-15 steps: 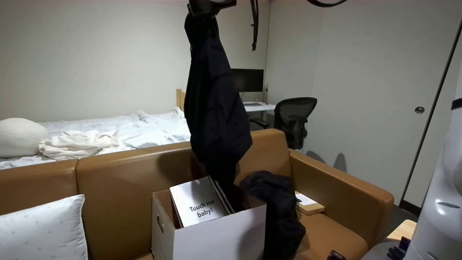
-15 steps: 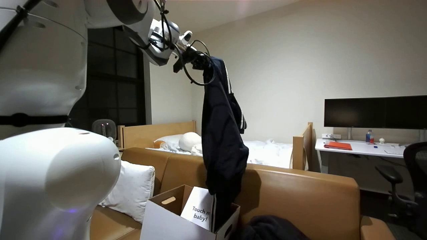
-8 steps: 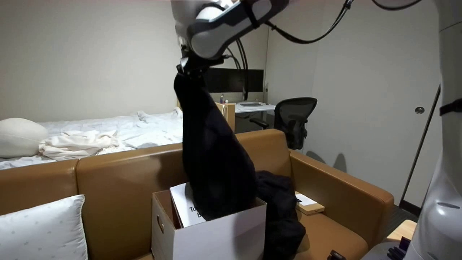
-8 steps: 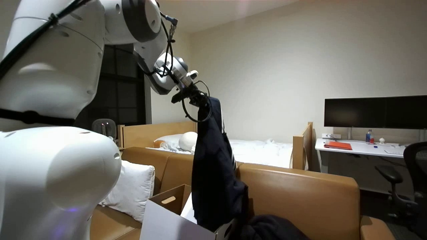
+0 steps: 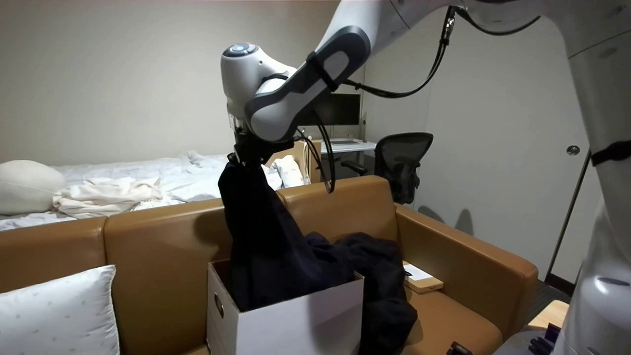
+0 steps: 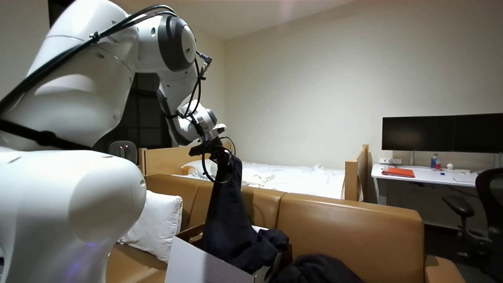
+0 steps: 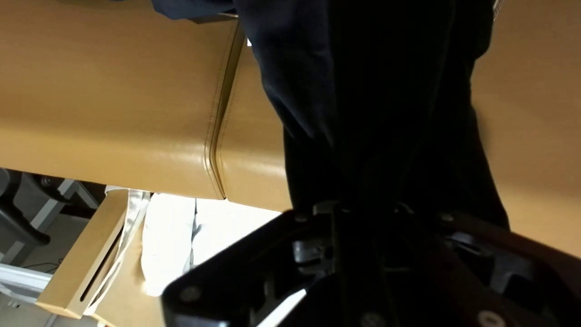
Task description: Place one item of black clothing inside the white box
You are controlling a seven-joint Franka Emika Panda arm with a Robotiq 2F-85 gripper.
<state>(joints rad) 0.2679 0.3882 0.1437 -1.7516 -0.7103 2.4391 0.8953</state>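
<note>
My gripper (image 5: 243, 160) is shut on the top end of a black garment (image 5: 263, 251), in both exterior views (image 6: 227, 156). The garment hangs from it down into the white box (image 5: 300, 323). Its lower part is bunched inside and over the far-side rim. In the wrist view the garment (image 7: 386, 91) runs away from the fingertips (image 7: 324, 208), and the pinch is too dark to see well. The box also shows in an exterior view (image 6: 204, 263); its inside is mostly hidden by the cloth. A second dark garment (image 5: 387, 296) lies on the sofa against the box.
The box stands on a brown sofa (image 5: 162, 246) with a high back behind it. A white pillow (image 5: 59, 315) is on the sofa on one side, a small cardboard box (image 5: 421, 278) on the other. A bed (image 6: 298, 179) is behind the sofa back.
My gripper has come down and to the left in both exterior views, still holding the garment. The garment's lower part has folded into the box and covered the white printed item there.
</note>
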